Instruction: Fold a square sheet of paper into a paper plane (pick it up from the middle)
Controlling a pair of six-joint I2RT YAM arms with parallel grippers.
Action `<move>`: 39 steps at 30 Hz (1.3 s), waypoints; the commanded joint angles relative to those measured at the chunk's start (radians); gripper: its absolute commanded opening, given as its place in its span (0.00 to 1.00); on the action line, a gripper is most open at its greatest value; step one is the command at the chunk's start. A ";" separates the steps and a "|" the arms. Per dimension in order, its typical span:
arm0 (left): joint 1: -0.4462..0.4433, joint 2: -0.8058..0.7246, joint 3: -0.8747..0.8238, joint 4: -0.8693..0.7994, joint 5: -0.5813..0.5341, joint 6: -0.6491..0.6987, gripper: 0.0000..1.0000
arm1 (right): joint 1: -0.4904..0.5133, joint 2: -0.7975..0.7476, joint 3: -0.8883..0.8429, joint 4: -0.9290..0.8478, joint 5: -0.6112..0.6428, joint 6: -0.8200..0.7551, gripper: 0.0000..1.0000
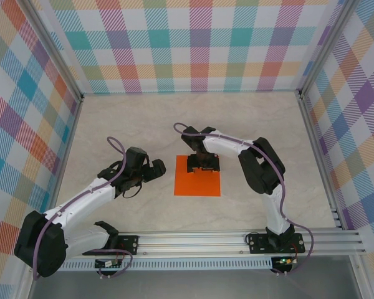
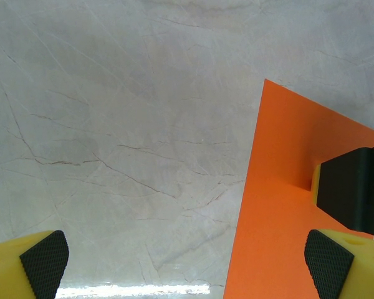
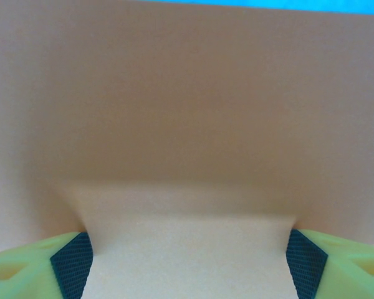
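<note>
The square sheet of paper [image 1: 198,180] lies flat on the table's middle, bright orange and plain. My right gripper [image 1: 204,163] stands on the sheet near its middle, pointing down. In the right wrist view its jaws [image 3: 190,261] are wide apart, both pads [image 3: 71,265] touching the paper [image 3: 187,112], and a paler band of paper bulges up between them. My left gripper [image 1: 153,169] hovers open just left of the sheet. In the left wrist view its fingertips [image 2: 45,261] span bare table and the sheet's left edge [image 2: 280,205], with the right gripper's black body [image 2: 355,193] on the paper.
The marble-patterned tabletop [image 1: 124,124] is walled on three sides by checked panels [image 1: 193,43]. An aluminium rail [image 1: 199,240] with both arm bases runs along the near edge. The right arm's elbow [image 1: 262,165] rises to the right of the sheet.
</note>
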 commanded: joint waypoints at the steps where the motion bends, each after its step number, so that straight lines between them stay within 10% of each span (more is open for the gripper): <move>1: 0.004 -0.005 0.016 -0.014 0.011 0.012 1.00 | 0.019 0.066 -0.053 -0.045 -0.032 -0.015 0.84; 8: 0.004 -0.022 0.014 -0.026 -0.013 0.011 1.00 | 0.020 -0.078 0.032 -0.096 -0.015 -0.001 1.00; 39: 0.005 -0.056 -0.001 -0.045 -0.053 0.007 1.00 | 0.049 0.046 -0.122 0.047 -0.056 0.126 0.86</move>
